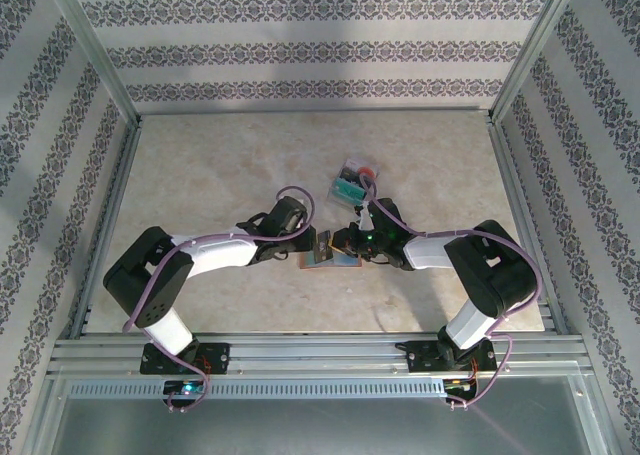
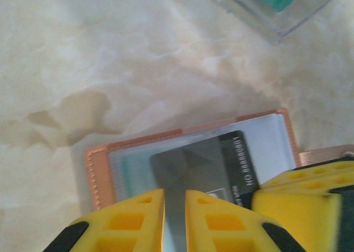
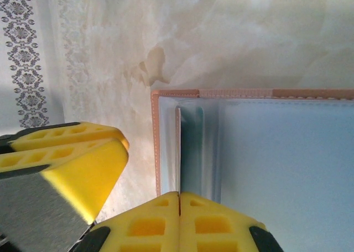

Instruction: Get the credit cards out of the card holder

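Marble worktop (image 1: 220,165): wallet (image 1: 335,261) lies open at ctr, long axis 9–3 o'clock. L hand (image 2: 175,199) nearly closed, slim gap over dark card (image 2: 213,160), grip unclear. R hand (image 3: 178,199) fully closed at wallet's edge.

The card holder (image 1: 326,260) is lying open on the table (image 1: 200,165) between the left gripper (image 2: 175,207) and the right gripper (image 3: 178,202). A credit card (image 2: 204,163) is sitting in its sleeve, and a clear box (image 2: 265,26) is standing just behind.
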`<state>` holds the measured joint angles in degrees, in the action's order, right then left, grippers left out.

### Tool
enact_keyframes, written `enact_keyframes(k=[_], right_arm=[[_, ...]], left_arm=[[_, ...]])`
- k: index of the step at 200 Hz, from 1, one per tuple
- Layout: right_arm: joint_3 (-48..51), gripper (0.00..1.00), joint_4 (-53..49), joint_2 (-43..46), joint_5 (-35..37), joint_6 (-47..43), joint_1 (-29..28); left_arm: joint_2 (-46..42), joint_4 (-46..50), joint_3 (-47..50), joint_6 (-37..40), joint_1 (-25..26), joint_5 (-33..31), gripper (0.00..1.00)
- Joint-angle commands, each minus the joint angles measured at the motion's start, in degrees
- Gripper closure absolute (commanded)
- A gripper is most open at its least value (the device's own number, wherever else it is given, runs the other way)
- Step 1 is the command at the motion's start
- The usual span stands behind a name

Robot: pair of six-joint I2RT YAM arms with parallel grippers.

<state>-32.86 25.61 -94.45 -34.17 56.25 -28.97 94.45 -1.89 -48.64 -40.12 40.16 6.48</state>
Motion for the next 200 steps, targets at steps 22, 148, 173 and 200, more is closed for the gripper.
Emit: enact_keyframes(k=[22, 148, 173, 200], right_arm=[[0.8, 0.93, 1.5, 0.2, -0.2, -0.2, 0.5], [1.6, 0.82, 11.8, -3.5, -2.5, 3.7, -1.1], [1.7, 0.85, 12.2, -3.2, -2.5, 3.9, -1.1], [2.1, 0.87, 12.0, -2.3, -2.3, 3.7, -0.8]], left_arm=[[4.5, 0.3, -1.7, 1.0, 1.3, 2.9, 0.85], [7.3, -1.5, -1.2, -0.6, 1.3, 4.5, 0.87], [6.7, -1.2, -0.8, -0.6, 1.3, 4.1, 0.87], [5.9, -0.3, -0.2, -0.6, 1.2, 2.8, 0.87]])
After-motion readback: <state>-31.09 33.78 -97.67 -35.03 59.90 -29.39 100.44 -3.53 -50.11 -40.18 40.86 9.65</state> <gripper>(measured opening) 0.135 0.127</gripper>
